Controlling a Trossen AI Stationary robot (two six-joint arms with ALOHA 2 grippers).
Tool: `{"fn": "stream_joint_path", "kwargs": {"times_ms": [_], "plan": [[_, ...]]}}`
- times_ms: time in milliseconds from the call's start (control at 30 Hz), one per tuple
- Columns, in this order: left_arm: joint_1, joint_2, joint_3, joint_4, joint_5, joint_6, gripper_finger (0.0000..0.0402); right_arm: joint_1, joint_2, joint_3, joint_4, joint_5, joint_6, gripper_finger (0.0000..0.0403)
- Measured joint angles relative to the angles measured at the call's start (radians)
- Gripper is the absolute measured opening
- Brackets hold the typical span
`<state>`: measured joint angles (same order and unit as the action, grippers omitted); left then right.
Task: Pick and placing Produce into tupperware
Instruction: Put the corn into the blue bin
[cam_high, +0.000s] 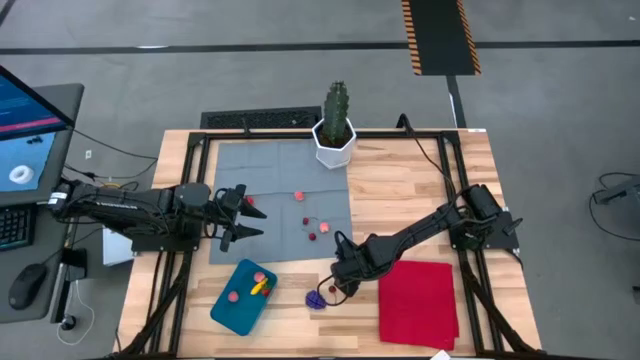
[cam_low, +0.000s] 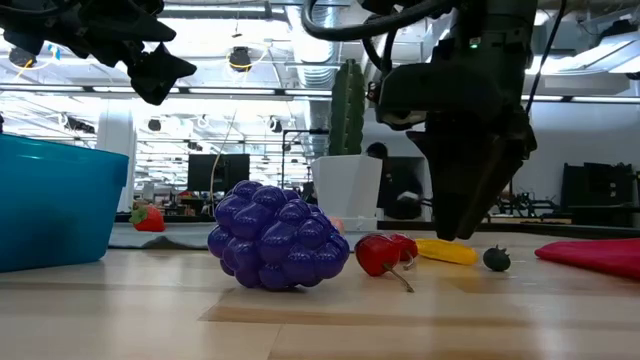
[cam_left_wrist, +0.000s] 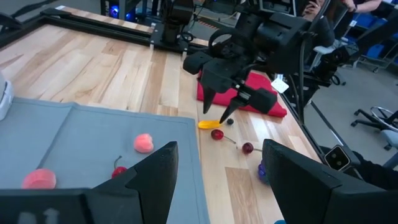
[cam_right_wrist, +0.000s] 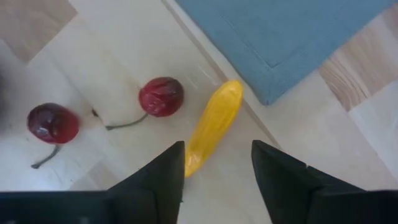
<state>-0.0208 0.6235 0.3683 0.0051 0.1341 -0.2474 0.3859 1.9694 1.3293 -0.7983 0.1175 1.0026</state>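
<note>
**Right gripper over a yellow piece at the mat's corner**

Nearest me in the low view lies the purple grape bunch (cam_low: 278, 237), on bare worktop (cam_high: 400, 190), with a pair of red cherries (cam_low: 385, 253) just behind it. I see the right gripper (cam_right_wrist: 216, 163) poised above a long yellow piece (cam_right_wrist: 213, 126), its fingers parted on either side of the piece's end and holding nothing. The yellow piece lies just off the corner of the grey mat (cam_high: 270, 190). The two cherries lie beside it; I cannot tell whether the closer one touches it.

The teal tupperware (cam_high: 232, 308) sits near the front edge, left of the grapes, and holds two pink pieces (cam_high: 259, 277), a red piece (cam_high: 235, 295) and a yellow one (cam_high: 259, 288).

The red cloth (cam_high: 420, 300) lies flat to the right of the gripper, near but apart from it.

Farther back, more small red and pink pieces are scattered on the mat. The left gripper (cam_high: 240, 217) hovers over the mat's left edge, half open and empty. The cactus (cam_high: 336, 110) in its white pot stands at the mat's far edge.
</note>
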Motion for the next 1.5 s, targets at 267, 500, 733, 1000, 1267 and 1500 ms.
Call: {"fn": "stream_joint_path", "kwargs": {"times_ms": [267,500,733,1000,1267,1500], "plan": [[0.000,0.000,0.000,-0.015,0.000,-0.001,0.0225,0.000,0.000,0.000,0.038,0.007,-0.013,0.0173],[0.000,0.000,0.000,-0.018,0.000,-0.011,0.0225,0.000,0.000,0.000,0.051,0.004,-0.026,0.0179],[0.000,0.000,0.000,-0.018,0.001,-0.011,0.0225,-0.001,0.022,-0.001,0.073,-0.013,-0.034,0.0186],[0.000,0.000,0.000,-0.023,0.001,-0.012,0.0225,-0.002,0.045,-0.001,0.072,-0.034,-0.062,0.0152],[0.000,0.000,0.000,-0.024,0.000,-0.012,0.0225,-0.011,0.018,-0.002,0.068,-0.036,-0.114,0.0075],[0.000,-0.002,0.000,-0.010,-0.009,-0.012,0.0225,-0.036,-0.058,-0.002,0.040,0.016,-0.189,0.0075]]}}
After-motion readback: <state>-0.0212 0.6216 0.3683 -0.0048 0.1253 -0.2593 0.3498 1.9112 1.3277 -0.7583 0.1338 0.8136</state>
